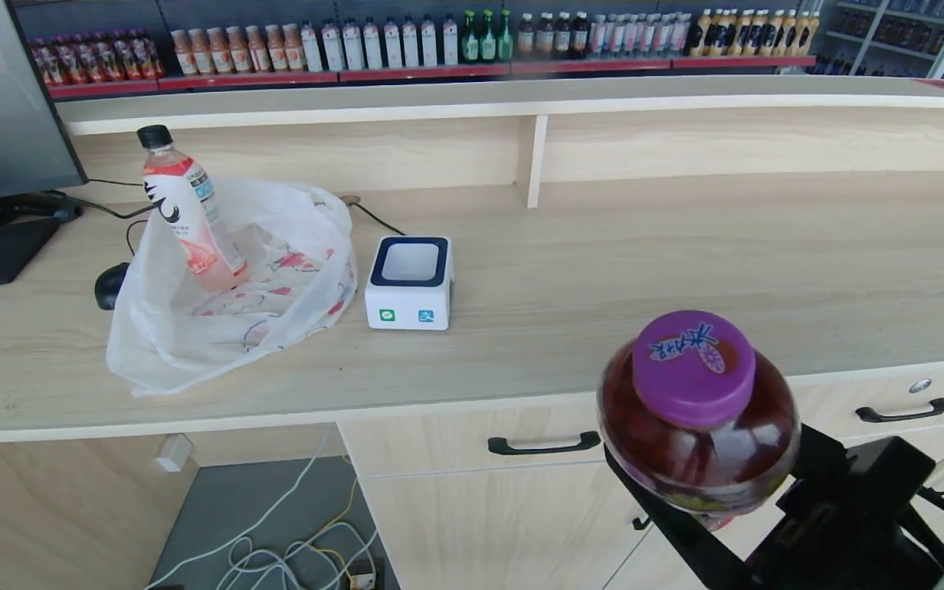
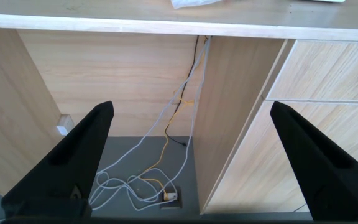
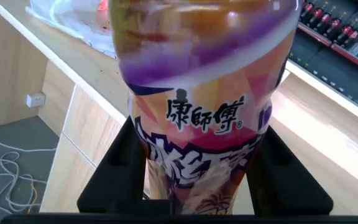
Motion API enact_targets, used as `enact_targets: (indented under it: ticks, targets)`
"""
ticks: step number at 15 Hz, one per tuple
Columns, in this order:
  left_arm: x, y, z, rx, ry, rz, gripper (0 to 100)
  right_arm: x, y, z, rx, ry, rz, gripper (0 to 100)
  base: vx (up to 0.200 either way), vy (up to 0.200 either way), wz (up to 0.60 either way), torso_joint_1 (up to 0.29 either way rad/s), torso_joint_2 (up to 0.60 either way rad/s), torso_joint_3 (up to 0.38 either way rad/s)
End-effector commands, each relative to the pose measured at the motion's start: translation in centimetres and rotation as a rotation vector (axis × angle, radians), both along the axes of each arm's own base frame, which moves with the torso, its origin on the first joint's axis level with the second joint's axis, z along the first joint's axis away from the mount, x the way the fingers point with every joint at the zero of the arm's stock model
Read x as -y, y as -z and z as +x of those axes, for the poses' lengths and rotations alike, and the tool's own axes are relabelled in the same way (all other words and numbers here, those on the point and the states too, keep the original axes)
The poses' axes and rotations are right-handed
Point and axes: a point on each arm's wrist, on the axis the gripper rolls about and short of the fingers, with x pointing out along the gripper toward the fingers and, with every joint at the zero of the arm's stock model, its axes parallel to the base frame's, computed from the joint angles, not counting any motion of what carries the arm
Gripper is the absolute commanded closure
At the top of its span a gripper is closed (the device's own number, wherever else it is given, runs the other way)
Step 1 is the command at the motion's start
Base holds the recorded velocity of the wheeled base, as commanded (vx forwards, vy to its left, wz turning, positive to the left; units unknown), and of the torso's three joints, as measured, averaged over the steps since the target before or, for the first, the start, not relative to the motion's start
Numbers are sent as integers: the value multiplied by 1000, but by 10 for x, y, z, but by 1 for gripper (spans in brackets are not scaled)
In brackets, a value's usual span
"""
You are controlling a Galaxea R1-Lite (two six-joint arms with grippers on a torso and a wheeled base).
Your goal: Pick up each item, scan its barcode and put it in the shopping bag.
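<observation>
The right tool (image 3: 204, 174) is clenched on the purple-capped bottle (image 1: 697, 410), held out in front of the drawers, off the tabletop (image 1: 644, 270) and well apart from the scanner (image 1: 408, 283). The left tool (image 2: 191, 109) hangs released, low before the cabinet front. Swung straight across, the bottle could clip the tabletop edge and twist in the grip, or miss the barcode, and a careless drop into the limp shopping bag (image 1: 193, 336) might topple the leaning pink bottle (image 1: 185, 213).
</observation>
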Motion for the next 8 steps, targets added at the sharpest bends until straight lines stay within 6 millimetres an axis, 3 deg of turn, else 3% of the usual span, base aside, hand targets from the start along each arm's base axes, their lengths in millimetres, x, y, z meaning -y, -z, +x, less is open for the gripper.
enact_targets:
  ticks: [1,4,8]
  targets:
    - [0,0,0,0,0,0,0,-17,0,-8,5,-65,-12,100,0,0,0,0,0,0]
    - [0,0,0,-1,-2,0,0,-29,-11,-8,36,-69,20,100,0,0,0,0,0,0]
    - [0,0,0,-1,0,0,0,-32,-3,-18,39,-112,-31,100,0,0,0,0,0,0]
